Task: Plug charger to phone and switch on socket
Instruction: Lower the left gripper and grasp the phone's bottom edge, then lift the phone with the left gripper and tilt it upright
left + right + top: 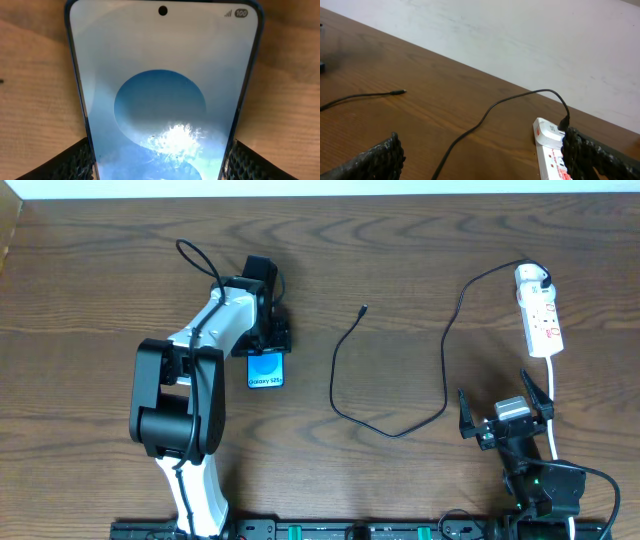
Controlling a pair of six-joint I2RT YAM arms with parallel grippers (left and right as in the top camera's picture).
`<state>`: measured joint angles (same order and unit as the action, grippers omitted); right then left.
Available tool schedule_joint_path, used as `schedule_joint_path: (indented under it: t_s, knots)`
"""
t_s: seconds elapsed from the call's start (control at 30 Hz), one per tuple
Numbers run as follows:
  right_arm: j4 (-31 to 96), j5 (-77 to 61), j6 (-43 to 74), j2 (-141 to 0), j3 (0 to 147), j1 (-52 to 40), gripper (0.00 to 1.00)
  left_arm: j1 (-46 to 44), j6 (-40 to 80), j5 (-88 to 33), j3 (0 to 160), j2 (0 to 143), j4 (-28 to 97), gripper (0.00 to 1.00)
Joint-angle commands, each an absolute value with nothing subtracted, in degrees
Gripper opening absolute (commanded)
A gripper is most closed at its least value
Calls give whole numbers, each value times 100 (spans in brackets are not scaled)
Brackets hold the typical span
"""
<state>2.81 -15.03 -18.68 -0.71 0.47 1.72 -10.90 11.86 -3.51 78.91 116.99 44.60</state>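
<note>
- Overhead: The phone (266,369) lies on the wooden desk (100,280) left of centre. Its blue screen faces up and a line of small text sits at the near end.
- The left arm (215,330) reaches in from the near edge, its dark wrist covering the phone's far end.
- The charger (390,430) trails across mid-desk. Its small tip lies loose, well apart from the phone, and the thin black cable loops toward the near edge, then climbs to the socket (540,315) at the far right.
- The charger's black plug sits at the socket's far end, while a thick white cord (551,405) runs off its near end.
- The right fingers (466,415) stand spread wide and empty near the front edge, just this side of the socket.
- Left wrist: The phone (160,100) fills the frame, showing a blue circle pattern, a bright glare and a camera hole at the far end.
- The left fingers (75,162) press against both long edges of the phone, clamped on it, with the desk (30,75) showing on either side.
- Right wrist: The right fingers (375,160) are parted and hold nothing, framing the bottom corners.
- The charger (470,130) curves between them, with its tip lying bare on the desk (445,75) at the left.
- The socket (547,150) sits at the lower right, partly behind one finger, the black plug at its end.
</note>
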Motion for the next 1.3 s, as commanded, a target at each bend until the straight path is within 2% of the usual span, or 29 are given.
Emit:
schedule_joint_path:
  t_s: [0.0,0.4,0.6,0.87,1.1,1.27]
  knots:
    - [301,-1538,-1870,-38,32,141,99,-1028,1299,-381,8042,11347,4587,60]
    - [301,-1538,-1870,-38,32,141,99,-1026,1538,-781,8044,10510,5015,59]
    - [301,-1538,-1870,-38,32,141,99,-1024,1586,-1673,8044,10510,5199,59]
    - [301,-1538,-1870,-38,32,141,99,-827,2206,-2296,8044,10510,4987,59]
    - [301,-1538,-1870,-38,32,141,99,-276,2910,-3479,8044,10510,4681,59]
    - [301,-1538,-1870,-38,32,141,99,145,2952,-4460,8044,10510,4626,59]
